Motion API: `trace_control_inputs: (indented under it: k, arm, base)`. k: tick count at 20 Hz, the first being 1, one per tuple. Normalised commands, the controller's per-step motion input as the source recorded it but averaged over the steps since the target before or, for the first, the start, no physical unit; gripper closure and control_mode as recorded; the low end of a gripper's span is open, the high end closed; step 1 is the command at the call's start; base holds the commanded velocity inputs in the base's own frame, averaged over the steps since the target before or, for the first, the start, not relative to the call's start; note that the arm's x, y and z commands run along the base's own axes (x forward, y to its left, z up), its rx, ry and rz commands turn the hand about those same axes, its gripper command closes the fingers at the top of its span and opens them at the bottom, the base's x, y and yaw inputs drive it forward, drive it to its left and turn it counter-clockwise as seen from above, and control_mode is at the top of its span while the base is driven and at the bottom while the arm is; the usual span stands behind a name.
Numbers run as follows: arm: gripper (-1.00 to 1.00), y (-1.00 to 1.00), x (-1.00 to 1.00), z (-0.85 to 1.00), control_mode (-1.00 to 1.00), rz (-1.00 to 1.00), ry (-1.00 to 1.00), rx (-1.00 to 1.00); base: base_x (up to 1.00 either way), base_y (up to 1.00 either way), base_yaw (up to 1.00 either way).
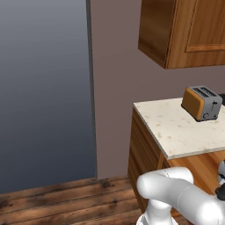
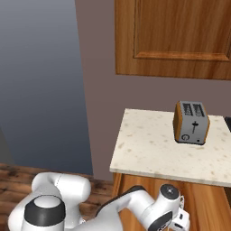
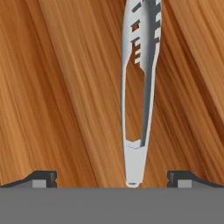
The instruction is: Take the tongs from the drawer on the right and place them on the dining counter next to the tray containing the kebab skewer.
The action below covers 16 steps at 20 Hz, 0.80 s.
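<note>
Beyond my arm, well above and ahead of the jaws, a beige speckled surface (image 2: 149,149) tops a brown wood cabinet (image 1: 145,158), with a wooden wall cabinet (image 2: 173,38) hanging over it and a plank floor (image 1: 57,202) to the side. On that surface, set well apart from the jaws, I see an orange-and-grey toaster (image 2: 191,122) standing upright near the far edge. Looking along the hand, I find the jaws (image 3: 112,178) spread to their widest, both dark tips at the bottom corners of the view and nothing held between them. Under them lies a wood-grain panel (image 3: 57,96) that I take for the drawer bottom. The tongs (image 3: 139,87) lie flat on this panel, right of the middle of the gap between the jaws: their joined end sits just ahead of the tips, and the two narrow arms run straight away from the jaws to the scalloped ends at the far edge. Neither tip touches the tongs.
</note>
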Motion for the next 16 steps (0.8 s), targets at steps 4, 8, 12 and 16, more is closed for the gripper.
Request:
trace_control_inputs:
  k: [4,8,12,16]
  arm:
    - [-1.0,0.0,0.01,-0.14,-1.0,0.0,0.0,0.0]
    - [-1.0,0.0,0.04,-0.12,-1.0,0.0,0.0,0.0]
    - [-1.0,-0.01,0.07,-0.1,-1.0,0.0,0.0,0.0]
    - [-1.0,-0.02,0.1,-0.08,-1.0,0.0,0.0,0.0]
  base:
    - [0.0,0.0,0.0]
    - [0.0,0.0,0.0]
    - [0.0,0.0,0.0]
    - [0.0,0.0,0.0]
